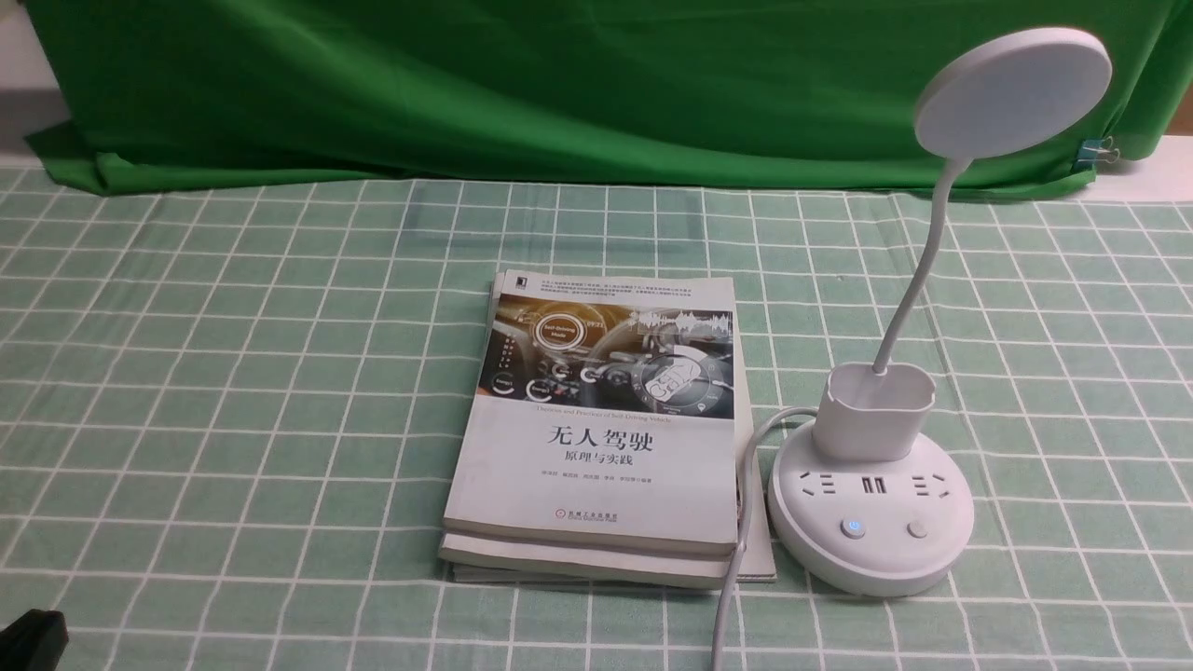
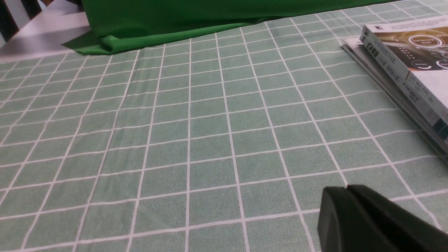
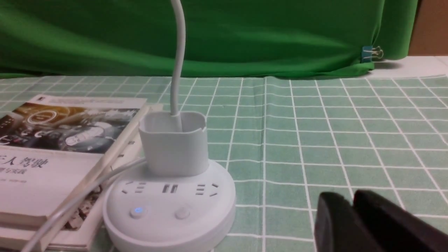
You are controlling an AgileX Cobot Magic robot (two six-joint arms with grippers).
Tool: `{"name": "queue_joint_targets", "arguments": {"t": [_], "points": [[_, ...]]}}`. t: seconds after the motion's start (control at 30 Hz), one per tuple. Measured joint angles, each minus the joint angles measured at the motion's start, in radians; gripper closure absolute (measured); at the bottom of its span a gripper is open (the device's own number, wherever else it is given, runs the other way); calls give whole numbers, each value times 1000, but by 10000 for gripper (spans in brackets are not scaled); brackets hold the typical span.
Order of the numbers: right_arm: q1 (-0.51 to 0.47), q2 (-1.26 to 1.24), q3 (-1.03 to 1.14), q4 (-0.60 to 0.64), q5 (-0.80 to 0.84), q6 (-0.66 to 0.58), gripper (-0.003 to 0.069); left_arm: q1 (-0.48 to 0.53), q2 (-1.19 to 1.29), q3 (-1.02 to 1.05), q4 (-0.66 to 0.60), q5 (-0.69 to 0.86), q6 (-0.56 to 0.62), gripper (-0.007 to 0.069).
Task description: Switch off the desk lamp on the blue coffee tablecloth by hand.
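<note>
In the front view, the desk lamp (image 1: pixel 871 503) is seen standing on the blue coffee tablecloth (image 1: pixel 233 373), on the right side of the scene. Its round base is set just beside a stack of books (image 1: pixel 601 438), and its white cable (image 1: pixel 736 559) is laid along the right edge of the stack, toward the near edge of the cloth. Two buttons are carried on the base: the left one is lit faintly blue, the right one is plain. The thin neck is bent up and to the right, and the flat disc head is held high against the dark green backdrop drape (image 1: pixel 559 84). A small part of the left gripper (image 1: pixel 33 638) is shown at the lower left corner, well apart from the lamp.

In the left wrist view, the left gripper (image 2: pixel 346 190) is seen well above the bare checked cloth, with its two black fingers pressed together and nothing held between them. The books are seen at the far right.

In the right wrist view, the right gripper (image 3: pixel 351 203) is found near the lamp base, apart from it, on its right. Its fingers are brought together, with only a thin seam between them, and nothing is gripped.
</note>
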Motion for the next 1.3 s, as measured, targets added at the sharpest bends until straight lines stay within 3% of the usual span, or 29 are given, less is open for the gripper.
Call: {"name": "queue_joint_targets", "arguments": {"t": [1.3], "points": [[0,0,0,0,0,10,457,0,0,0,0,0,0,624]]}}
